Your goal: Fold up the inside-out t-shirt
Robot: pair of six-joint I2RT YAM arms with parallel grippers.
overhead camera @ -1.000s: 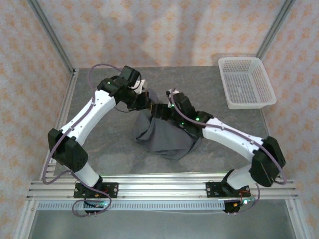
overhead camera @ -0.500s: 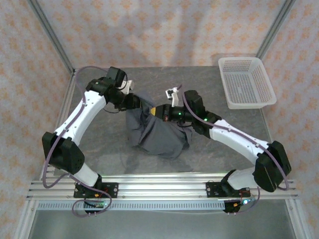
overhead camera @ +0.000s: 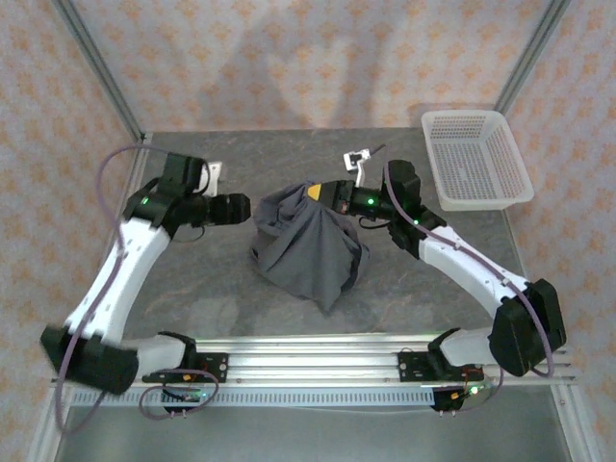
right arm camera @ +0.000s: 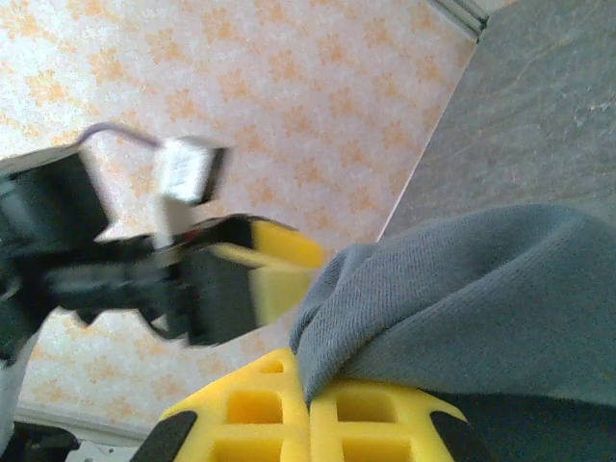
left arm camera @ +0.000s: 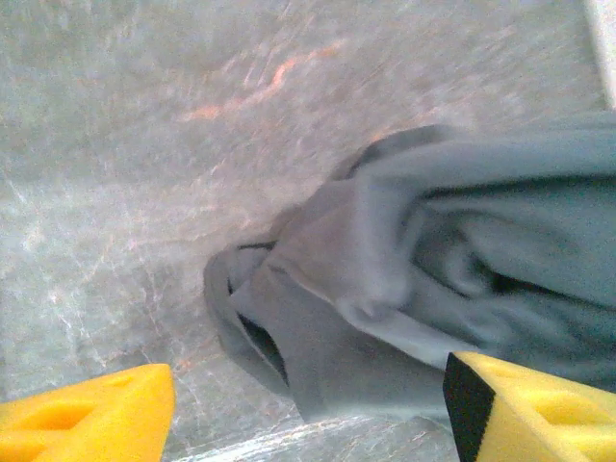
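Slate-grey t-shirt (overhead camera: 310, 248) lies bunched on the desk (overhead camera: 192, 289) at frame centre, its top edge held up. The right gripper (overhead camera: 320, 192) pinches that edge. The left gripper (overhead camera: 243, 208), spread, sits just left of the cloth. White basket (overhead camera: 476, 159) upper right.

No legible text, label, brand, number or sign is found. The inside-out t-shirt (overhead camera: 310, 245) presents plain cloth with no readable marking. The wallpaper (overhead camera: 289, 58) carries a repeated ornament, not lettering. One small white part (right arm camera: 188, 168) is too blurred to read.
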